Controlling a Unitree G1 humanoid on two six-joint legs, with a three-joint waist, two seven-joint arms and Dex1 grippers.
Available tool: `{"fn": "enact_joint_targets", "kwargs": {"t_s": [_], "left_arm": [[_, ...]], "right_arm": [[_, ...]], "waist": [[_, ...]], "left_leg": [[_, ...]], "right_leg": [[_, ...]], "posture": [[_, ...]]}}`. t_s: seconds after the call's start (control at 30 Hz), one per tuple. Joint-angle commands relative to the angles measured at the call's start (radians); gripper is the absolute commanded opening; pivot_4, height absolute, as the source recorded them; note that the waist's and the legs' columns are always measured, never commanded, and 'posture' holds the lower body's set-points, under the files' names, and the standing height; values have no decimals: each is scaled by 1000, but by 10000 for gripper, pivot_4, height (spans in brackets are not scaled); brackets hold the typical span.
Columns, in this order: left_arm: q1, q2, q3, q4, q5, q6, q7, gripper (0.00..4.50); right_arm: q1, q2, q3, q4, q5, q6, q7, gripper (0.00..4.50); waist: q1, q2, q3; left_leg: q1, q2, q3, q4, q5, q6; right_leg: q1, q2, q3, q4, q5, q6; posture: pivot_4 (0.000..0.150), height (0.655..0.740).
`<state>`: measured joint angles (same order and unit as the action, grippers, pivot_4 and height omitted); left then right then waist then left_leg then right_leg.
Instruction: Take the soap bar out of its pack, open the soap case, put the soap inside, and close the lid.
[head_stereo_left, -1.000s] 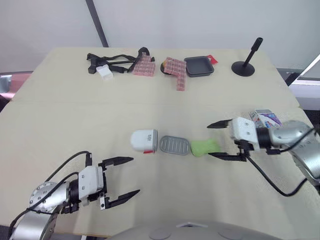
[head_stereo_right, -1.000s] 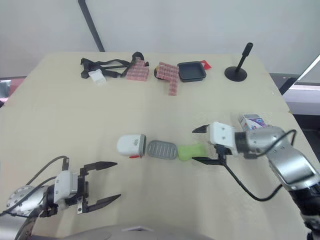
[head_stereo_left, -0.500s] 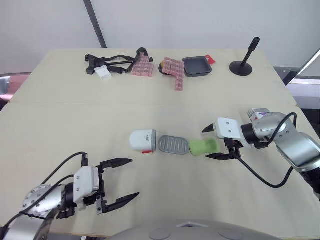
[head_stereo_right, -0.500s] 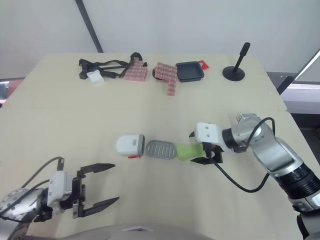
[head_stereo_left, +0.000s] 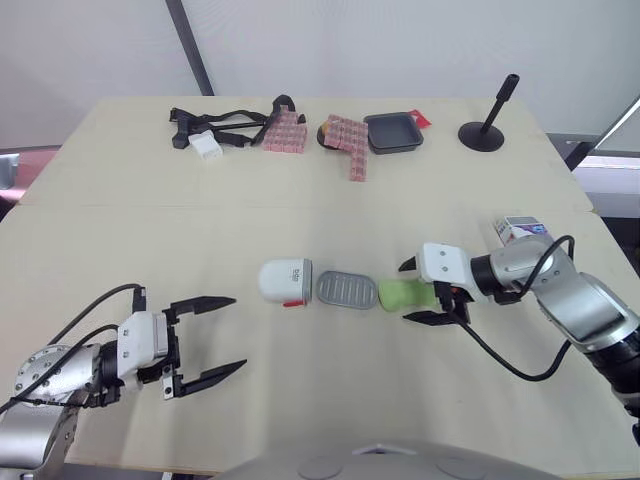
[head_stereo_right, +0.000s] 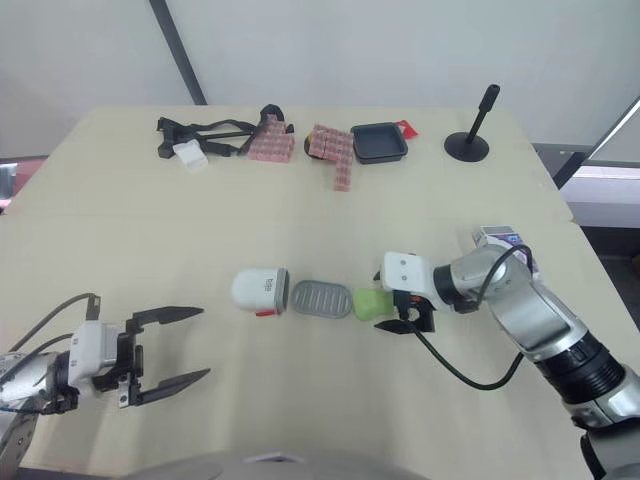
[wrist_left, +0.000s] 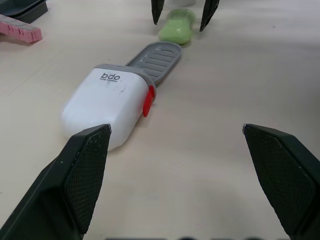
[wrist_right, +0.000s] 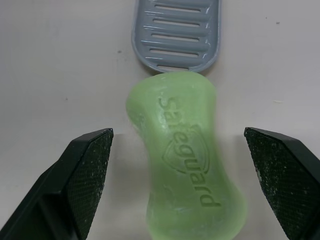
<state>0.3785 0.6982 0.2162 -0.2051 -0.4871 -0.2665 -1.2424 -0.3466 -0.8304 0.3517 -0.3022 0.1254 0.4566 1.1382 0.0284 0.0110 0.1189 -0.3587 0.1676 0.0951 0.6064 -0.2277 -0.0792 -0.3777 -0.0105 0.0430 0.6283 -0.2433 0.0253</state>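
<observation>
The desk (head_stereo_left: 120, 250) carries everything. The left gripper (head_stereo_left: 238, 332) hangs wide open above its near left part, holding nothing. The right gripper (head_stereo_left: 407, 292) is open too, with a finger on either side of the soap (head_stereo_left: 400, 293) and apart from it. The white soap case (head_stereo_left: 285, 281) lies mid-desk, with its grey tray (head_stereo_left: 348, 290) slid out. The green soap lies flat, touching the tray's end. The soap pack (head_stereo_left: 520, 229) sits near the desk's right edge.

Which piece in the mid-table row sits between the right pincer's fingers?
The green soap bar, at the row's right end; the right pincer is open around it. Grey tray and white case lie farther left.
</observation>
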Motion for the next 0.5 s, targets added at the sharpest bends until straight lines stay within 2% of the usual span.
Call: {"fn": "enact_joint_targets", "kwargs": {"t_s": [0.03, 0.17, 0.3, 0.43, 0.47, 0.5], "left_arm": [[-13, 3, 21, 18, -2, -32, -8, 44931], [-10, -7, 14, 19, -1, -49, -9, 44931], [6, -12, 8, 27, 6, -82, -28, 45000], [1, -14, 6, 48, 13, -103, -35, 45000], [-2, -15, 6, 57, 16, -107, -34, 45000], [-5, -16, 6, 63, 17, -109, -33, 45000]], "right_arm": [[2, 3, -12, -32, 2, 16, -8, 45000], [0, 4, -12, -37, 11, 45, -2, 45000], [2, -7, -6, -27, 13, 56, 20, 33779], [-15, 5, -12, -13, 19, 73, 21, 20056], [-22, 7, -9, -11, 16, 72, 23, 17731], [-27, 9, -5, -8, 12, 71, 24, 17235]], "waist": [[1, 0, 0], [1, 0, 0], [1, 0, 0], [2, 0, 0], [2, 0, 0], [2, 0, 0]], "left_leg": [[0, 0, 0, 0, 0, 0], [0, 0, 0, 0, 0, 0], [0, 0, 0, 0, 0, 0], [0, 0, 0, 0, 0, 0], [0, 0, 0, 0, 0, 0], [0, 0, 0, 0, 0, 0]], "right_leg": [[0, 0, 0, 0, 0, 0], [0, 0, 0, 0, 0, 0], [0, 0, 0, 0, 0, 0], [0, 0, 0, 1, 0, 0], [0, 0, 0, 1, 0, 0], [0, 0, 0, 2, 0, 0]], "posture": [[1500, 7400], [1500, 7400], [1500, 7400], [1500, 7400], [1500, 7400], [1500, 7400]]}}
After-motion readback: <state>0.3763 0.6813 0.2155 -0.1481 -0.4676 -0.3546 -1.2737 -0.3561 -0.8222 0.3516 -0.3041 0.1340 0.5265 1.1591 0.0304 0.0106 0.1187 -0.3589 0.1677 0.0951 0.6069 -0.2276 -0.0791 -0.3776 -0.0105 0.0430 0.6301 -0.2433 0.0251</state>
